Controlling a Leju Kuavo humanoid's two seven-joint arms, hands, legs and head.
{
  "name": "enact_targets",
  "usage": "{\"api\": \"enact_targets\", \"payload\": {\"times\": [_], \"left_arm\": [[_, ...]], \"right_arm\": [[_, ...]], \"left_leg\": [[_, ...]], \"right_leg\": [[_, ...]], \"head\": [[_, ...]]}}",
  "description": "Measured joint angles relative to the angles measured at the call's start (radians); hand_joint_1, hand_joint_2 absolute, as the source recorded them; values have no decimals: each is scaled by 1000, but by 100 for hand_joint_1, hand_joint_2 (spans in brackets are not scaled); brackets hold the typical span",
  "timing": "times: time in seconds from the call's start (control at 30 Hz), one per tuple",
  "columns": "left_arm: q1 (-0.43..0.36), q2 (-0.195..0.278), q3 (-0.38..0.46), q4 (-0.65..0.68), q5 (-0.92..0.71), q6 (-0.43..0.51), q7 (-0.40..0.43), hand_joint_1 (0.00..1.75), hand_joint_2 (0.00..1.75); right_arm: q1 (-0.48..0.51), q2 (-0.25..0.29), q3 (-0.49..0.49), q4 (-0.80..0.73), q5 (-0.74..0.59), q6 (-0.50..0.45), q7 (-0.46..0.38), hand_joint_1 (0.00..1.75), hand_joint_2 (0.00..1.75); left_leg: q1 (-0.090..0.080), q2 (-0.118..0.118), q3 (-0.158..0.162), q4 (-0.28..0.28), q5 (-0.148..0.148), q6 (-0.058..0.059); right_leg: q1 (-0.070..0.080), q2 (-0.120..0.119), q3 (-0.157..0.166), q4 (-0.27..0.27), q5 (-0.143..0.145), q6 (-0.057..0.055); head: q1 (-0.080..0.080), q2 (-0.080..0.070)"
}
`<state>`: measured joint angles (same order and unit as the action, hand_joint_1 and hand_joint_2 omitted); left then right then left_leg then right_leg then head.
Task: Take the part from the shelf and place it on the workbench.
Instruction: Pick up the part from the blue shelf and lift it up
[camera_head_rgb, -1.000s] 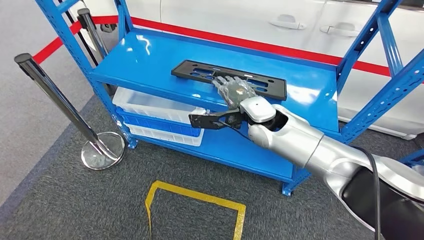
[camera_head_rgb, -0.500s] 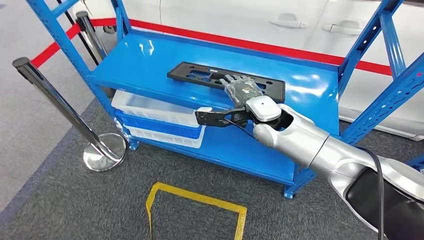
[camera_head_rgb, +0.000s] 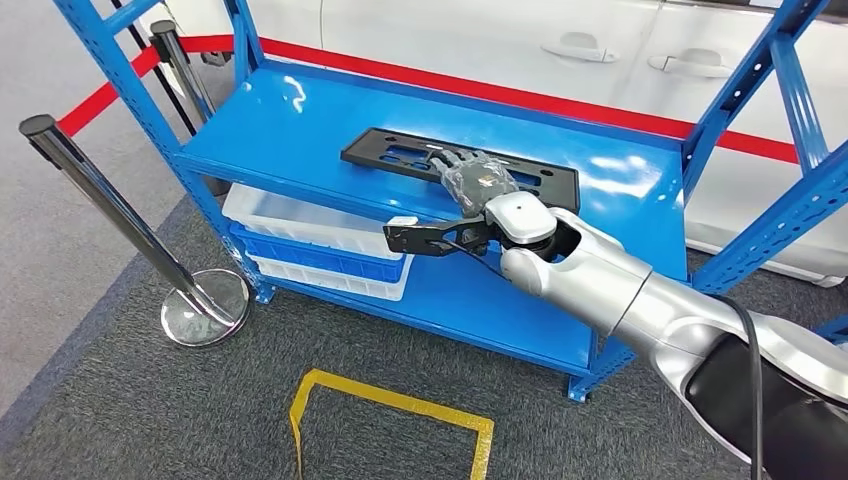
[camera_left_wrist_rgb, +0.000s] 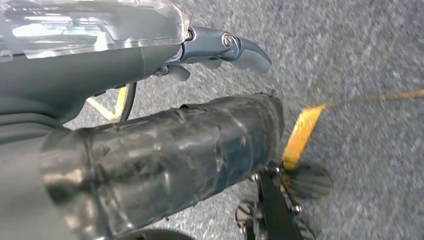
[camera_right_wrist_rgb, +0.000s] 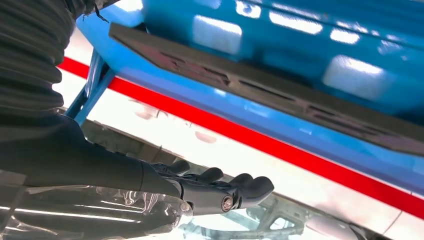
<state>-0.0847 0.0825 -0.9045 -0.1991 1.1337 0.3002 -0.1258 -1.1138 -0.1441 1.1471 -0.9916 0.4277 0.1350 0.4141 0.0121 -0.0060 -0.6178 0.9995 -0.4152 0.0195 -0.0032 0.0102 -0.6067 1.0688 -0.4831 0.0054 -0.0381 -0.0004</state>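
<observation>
the black part is lying flat on the blue shelf at upper centre of the head view, the right hand is hovering open above its middle without gripping, and the left hand is hanging over grey carpet, fingers extended, empty.

We see a grey carpeted floor with a yellow tape outline marked on it. A chrome post stands on a round base to the left. Behind runs a red barrier belt, and beyond it a white car with door handles. Bright overhead light glints off shiny surfaces.
</observation>
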Motion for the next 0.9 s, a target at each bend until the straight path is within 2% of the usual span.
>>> {"api": "enact_targets", "payload": {"times": [0.03, 0.1, 0.13, 0.17, 0.2, 0.27, 0.33, 0.37, 0.43, 0.5, 0.57, 0.63, 0.67, 0.7, 0.73, 0.8, 0.83, 0.87, 0.9], "left_arm": [[0, 0, 0, 0, 1, 0, 0, 0, 0], [0, 0, 0, 0, 1, 0, 1, 0, 0], [-1, 0, 0, 0, 2, 0, 2, 0, 0], [-1, 0, 0, 0, 2, 0, 3, 0, 0], [0, 0, 0, 0, 2, 0, 4, 0, 0], [1, 0, 0, 0, 1, 0, 6, 0, 0], [0, 0, 0, 0, 1, 0, 6, 0, 0], [0, 0, 0, 0, 1, 0, 7, 0, 0], [-1, 0, 0, 0, 0, 0, 7, 0, 0], [0, 0, 0, 0, -1, 0, 8, 0, 0], [-1, 0, 0, 0, -2, 0, 8, 0, 0], [-1, 1, 0, 0, -2, 0, 8, 0, 0], [0, 1, 0, 0, -2, 0, 8, 0, 0], [1, 1, 0, 0, -2, 0, 8, 0, 0], [2, 1, 0, 0, -2, 0, 8, 0, 0], [2, 2, 0, 0, -2, 0, 9, 0, 0], [2, 2, 0, 0, -2, 0, 9, 0, 0], [1, 3, 0, 0, -2, 0, 9, 0, 0], [0, 3, -1, 0, -2, 0, 8, 0, 0]], "right_arm": [[1, 0, -1, 0, 1, 0, 0, 0, 175], [6, 0, -2, 1, 1, 0, -3, 0, 175], [11, 0, -2, 2, 1, 0, -5, 0, 175], [15, 0, -2, 2, 1, 0, -7, 0, 175], [18, 0, -2, 3, 1, 0, -8, 0, 175], [18, 0, -2, 4, 2, 0, -9, 0, 175], [16, 0, -3, 5, 2, 0, -11, 0, 175], [16, 1, -3, 5, 3, 0, -12, 0, 175], [17, 2, -3, 5, 3, 0, -14, 0, 175], [17, 2, -4, 6, 3, 0, -14, 0, 175], [16, 2, -5, 7, 4, 0, -15, 0, 175], [19, 4, -5, 7, 4, 0, -16, 0, 175], [22, 4, -5, 8, 4, 0, -17, 0, 175], [24, 4, -5, 9, 4, 0, -17, 0, 175], [25, 4, -5, 10, 4, 0, -17, 0, 175], [26, 5, -5, 10, 5, 0, -18, 0, 175], [25, 5, -5, 10, 5, 0, -18, 0, 175], [25, 6, -5, 11, 6, 0, -18, 0, 175], [26, 6, -5, 11, 6, -1, -18, 0, 175]], "left_leg": [[1, 1, 4, -2, -1, 5], [0, 1, 7, -2, -5, 12], [0, 0, 9, -2, -8, 13], [0, -1, 11, 0, -10, 13], [0, -2, 14, 1, -13, 12], [0, -4, 18, 6, -20, 7], [-3, -6, 18, 13, -28, -2], [-4, -7, 17, 16, -30, -7], [-4, -7, 17, 15, -32, -17], [-1, -5, 14, 30, -47, -28], [1, -1, -23, 112, -92, -39], [2, 0, -91, 241, -143, -45], [2, 0, -118, 286, -152, -47], [2, 0, -127, 290, -139, -47], [2, 0, -114, 254, -106, -46], [0, 0, -49, 113, -30, -36], [-3, 0, -21, 55, -11, -30], [-6, -1, -5, 22, -5, -25], [-9, -1, 1, 12, -11, -21]], "right_leg": [[-1, -1, -26, 53, -25, 2], [-1, -2, -99, 184, -75, 5], [-2, -2, -127, 227, -80, 6], [-4, -2, -137, 232, -65, 6], [-5, -3, -132, 207, -38, 5], [-6, -4, -86, 96, 30, 1], [-3, -5, -41, 3, 59, -6], [-1, -5, -29, -23, 62, -10], [1, -3, -24, -29, 58, -18], [-2, -3, -18, -37, 59, -28], [-6, -3, -12, -42, 59, -38], [-5, -3, -10, -41, 55, -44], [-4, -3, -9, -40, 53, -45], [-4, -3, -6, -39, 50, -45], [-3, -3, -3, -38, 46, -44], [-2, -2, 7, -37, 39, -41], [-1, -1, 10, -37, 36, -38], [0, -1, 11, -38, 35, -35], [0, -1, 11, -39, 34, -31]], "head": [[1, 0], [3, 0], [3, 0], [3, 0], [3, 0], [3, 0], [3, 0], [3, 0], [2, 0], [2, 0], [-2, 0], [-4, 0], [-4, 0], [-4, 0], [-4, 0], [-3, 0], [-3, 0], [-3, 0], [-2, 0]]}}
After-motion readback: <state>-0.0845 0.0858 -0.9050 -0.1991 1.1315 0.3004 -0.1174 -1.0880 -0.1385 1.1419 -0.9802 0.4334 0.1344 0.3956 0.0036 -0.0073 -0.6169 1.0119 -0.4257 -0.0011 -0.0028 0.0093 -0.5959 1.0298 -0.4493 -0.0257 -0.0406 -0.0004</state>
